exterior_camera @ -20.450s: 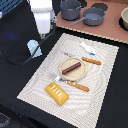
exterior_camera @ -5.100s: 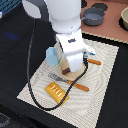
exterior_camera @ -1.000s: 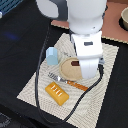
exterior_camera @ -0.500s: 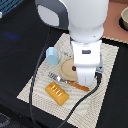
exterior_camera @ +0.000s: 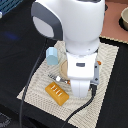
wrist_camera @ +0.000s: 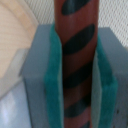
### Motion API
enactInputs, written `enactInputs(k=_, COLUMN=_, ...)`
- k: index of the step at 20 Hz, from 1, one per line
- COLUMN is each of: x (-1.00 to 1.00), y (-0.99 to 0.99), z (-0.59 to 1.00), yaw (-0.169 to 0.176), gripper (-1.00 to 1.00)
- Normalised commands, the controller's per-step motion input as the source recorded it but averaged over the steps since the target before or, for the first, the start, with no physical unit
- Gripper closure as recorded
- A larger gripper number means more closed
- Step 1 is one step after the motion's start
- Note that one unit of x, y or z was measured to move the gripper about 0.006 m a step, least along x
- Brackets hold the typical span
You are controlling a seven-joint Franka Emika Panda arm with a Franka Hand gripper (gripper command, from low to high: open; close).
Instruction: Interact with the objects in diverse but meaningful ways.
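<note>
The white robot arm (exterior_camera: 75,45) fills the middle of the exterior view, standing over a pale ribbed mat (exterior_camera: 37,90) on the dark table (exterior_camera: 15,55). On the mat lie a yellow-orange bread block (exterior_camera: 56,92) and a pale blue shaker (exterior_camera: 51,56). In the wrist view the hand (wrist_camera: 75,70) is clamped on a brown sausage (wrist_camera: 76,60), its green pads (wrist_camera: 52,75) pressing both sides.

A dark tabletop (exterior_camera: 15,55) is seen, and a pale woven placemat (exterior_camera: 37,89) is spread on it. On the placemat, a ridged yellow-orange bread block (exterior_camera: 56,92) lies near 1 corner. Beyond the block, a pale blue rounded shaker (exterior_camera: 51,55) stands, and between them what appears to be a fork (exterior_camera: 54,77) is partly hidden by the arm.
</note>
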Motion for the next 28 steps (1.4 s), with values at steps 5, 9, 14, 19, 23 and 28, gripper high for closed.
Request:
enactInputs(k=5, x=-0.31, y=-0.05, z=0.05, yaw=-0.108, gripper=1.0)
enactInputs(k=9, x=-0.27, y=-0.02, z=0.01, yaw=-0.099, gripper=1.0)
enactInputs(k=14, x=-0.23, y=0.0, z=0.0, yaw=-0.056, gripper=1.0)
enactInputs(k=19, x=-0.17, y=0.0, z=0.0, yaw=-0.032, gripper=1.0)
enactInputs(k=23, x=-0.14, y=0.0, z=0.0, yaw=-0.002, gripper=1.0)
enactInputs(k=28, x=-0.14, y=0.01, z=0.0, yaw=0.0, gripper=-1.0)
